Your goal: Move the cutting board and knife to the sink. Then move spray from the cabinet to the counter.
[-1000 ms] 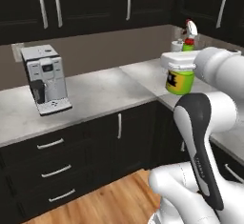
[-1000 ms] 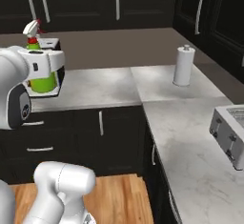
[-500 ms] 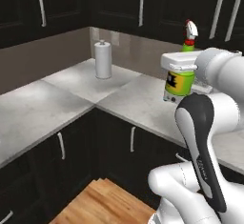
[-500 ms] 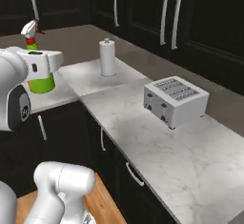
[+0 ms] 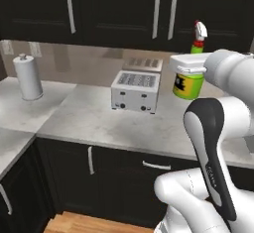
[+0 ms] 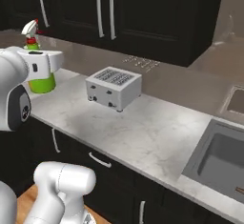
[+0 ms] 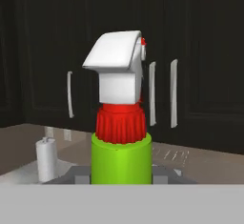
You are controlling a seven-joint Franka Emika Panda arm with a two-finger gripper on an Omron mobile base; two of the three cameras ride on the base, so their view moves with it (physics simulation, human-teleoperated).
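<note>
I have the spray (image 5: 189,84) clamped in the gripper (image 5: 190,71), held upright in the air above the surface (image 5: 94,123). Bottle body is smooth glossy green with a yellow label; in the hand view it (image 7: 121,156) narrows to a ribbed red collar under a blocky white trigger head with a small red tip. The gripper (image 6: 44,62) reads as a white boxy block wrapped across the bottle's upper body; I cannot see the fingertips themselves.

The surface is white-grey veined marble with a thin straight edge, running along matte black lower cupboards with short silver handles. A boxy silver toaster (image 5: 135,91) with a slotted top stands on it, left of the bottle in the left base view. A white cylindrical paper-towel roll (image 5: 28,77) stands far left in the corner. Flat black upper doors (image 5: 124,9) with long vertical bar handles line the back wall.

The sink (image 6: 220,158), a rectangular grey metal basin, sits at the right end of the surface.
</note>
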